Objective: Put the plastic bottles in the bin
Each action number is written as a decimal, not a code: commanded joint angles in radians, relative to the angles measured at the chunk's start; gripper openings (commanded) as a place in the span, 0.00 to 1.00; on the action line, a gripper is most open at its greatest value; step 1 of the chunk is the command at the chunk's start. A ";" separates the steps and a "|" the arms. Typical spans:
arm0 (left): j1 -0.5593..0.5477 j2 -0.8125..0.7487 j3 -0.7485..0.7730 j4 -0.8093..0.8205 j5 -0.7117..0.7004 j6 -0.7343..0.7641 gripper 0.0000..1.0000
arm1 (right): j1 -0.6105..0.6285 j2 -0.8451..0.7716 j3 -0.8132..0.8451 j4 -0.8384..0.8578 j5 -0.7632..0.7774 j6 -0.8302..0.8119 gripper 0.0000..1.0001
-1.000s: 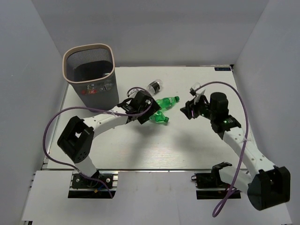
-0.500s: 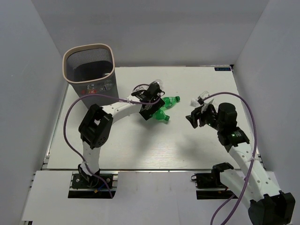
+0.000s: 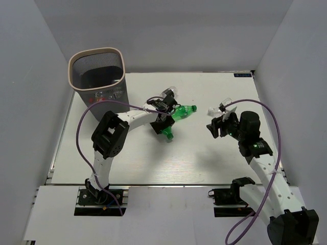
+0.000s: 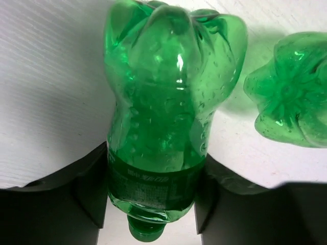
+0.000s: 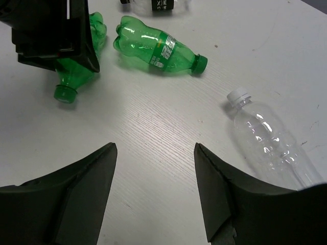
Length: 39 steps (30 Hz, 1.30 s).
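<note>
My left gripper (image 4: pixel 153 190) is shut on a green plastic bottle (image 4: pixel 163 102), the jaws pressing its labelled lower half, cap toward the camera. In the top view that gripper (image 3: pixel 162 125) and bottle (image 3: pixel 166 131) sit mid-table. A second green bottle (image 3: pixel 183 111) lies just right of it, its base (image 4: pixel 294 92) showing in the left wrist view. A clear bottle with a white cap (image 5: pixel 271 140) lies ahead and to the right of my right gripper (image 5: pixel 153 153), which is open and holds nothing. The dark mesh bin (image 3: pixel 97 76) stands at the far left.
A clear bottle with a dark label (image 3: pixel 168 94) lies behind the left gripper, toward the bin. White walls close the table on three sides. The right gripper (image 3: pixel 217 126) hovers near the clear white-capped bottle (image 3: pixel 219 108).
The left arm reached out to the green bottle and its jaws closed on it. The right arm drew back toward the near right and its jaws opened a little wider.
</note>
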 commanded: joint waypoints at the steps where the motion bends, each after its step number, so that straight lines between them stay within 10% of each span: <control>1: -0.006 -0.067 0.005 -0.009 -0.025 0.099 0.45 | -0.019 0.009 0.019 0.019 -0.013 -0.001 0.66; 3: -0.015 -0.098 0.023 -0.009 -0.039 0.162 0.31 | -0.030 0.013 0.022 0.019 -0.017 0.002 0.59; 6: -0.036 -0.191 0.054 -0.032 -0.098 0.277 0.07 | -0.044 0.019 0.019 0.028 -0.016 0.010 0.12; 8: -0.068 -0.253 0.063 -0.032 -0.129 0.362 0.00 | -0.053 0.042 0.022 0.032 0.015 0.044 0.04; 10: -0.087 -0.331 0.100 -0.054 -0.193 0.429 0.00 | -0.071 0.067 0.047 0.018 0.053 0.074 0.19; 11: -0.096 -0.351 0.120 -0.066 -0.209 0.451 0.00 | -0.076 0.120 0.054 0.010 0.073 0.096 0.44; 14: -0.116 -0.373 0.239 -0.095 -0.232 0.558 0.00 | -0.106 0.197 0.104 -0.011 0.078 0.113 0.63; 22: -0.056 -0.324 0.678 -0.063 -0.460 0.822 0.00 | -0.188 0.320 0.220 -0.005 0.026 0.127 0.68; 35: 0.368 -0.302 0.683 -0.119 -0.546 0.831 0.03 | -0.284 0.363 0.252 -0.017 -0.010 0.048 0.79; 38: 0.439 -0.278 0.683 -0.130 -0.508 0.831 0.16 | -0.304 0.401 0.275 -0.036 -0.013 0.010 0.88; 39: 0.450 -0.278 0.683 -0.130 -0.490 0.831 0.42 | -0.309 0.406 0.280 -0.042 -0.013 0.001 0.90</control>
